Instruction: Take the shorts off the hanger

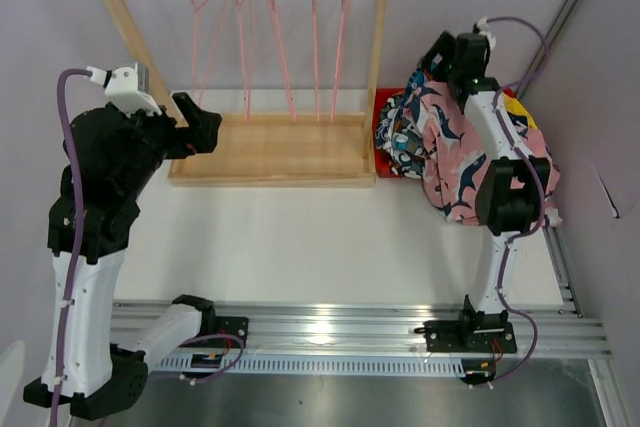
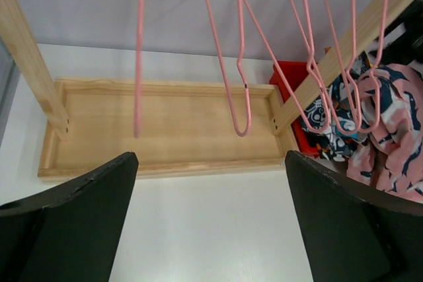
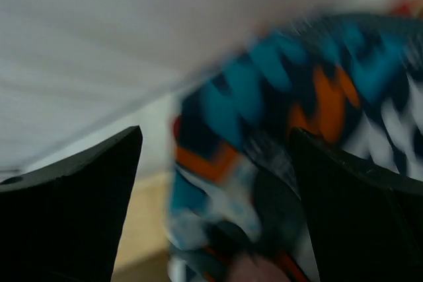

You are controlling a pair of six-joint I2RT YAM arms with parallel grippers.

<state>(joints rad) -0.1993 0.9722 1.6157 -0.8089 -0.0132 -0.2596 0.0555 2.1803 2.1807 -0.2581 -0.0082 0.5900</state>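
Note:
Several bare pink hangers point(image 1: 283, 47) hang from the wooden rack point(image 1: 270, 152); no shorts are on them. The pink shorts with dark and white marks point(image 1: 450, 152) lie on a pile right of the rack, over the blue-orange-white patterned pair point(image 1: 405, 132). A bit of yellow point(image 1: 521, 114) shows at the pile's right edge. The navy and camouflage pairs are hidden. My right gripper point(image 1: 437, 59) is open above the pile; its blurred wrist view shows the patterned shorts point(image 3: 264, 137) between the fingers. My left gripper point(image 1: 205, 127) is open and empty at the rack's left end.
A red bin point(image 1: 385, 137) holds the pile against the rack's right post. The rack's wooden base tray point(image 2: 165, 130) lies ahead of the left gripper. A wall stands close on the right. The metal rail point(image 1: 330, 332) with the arm bases runs along the near edge.

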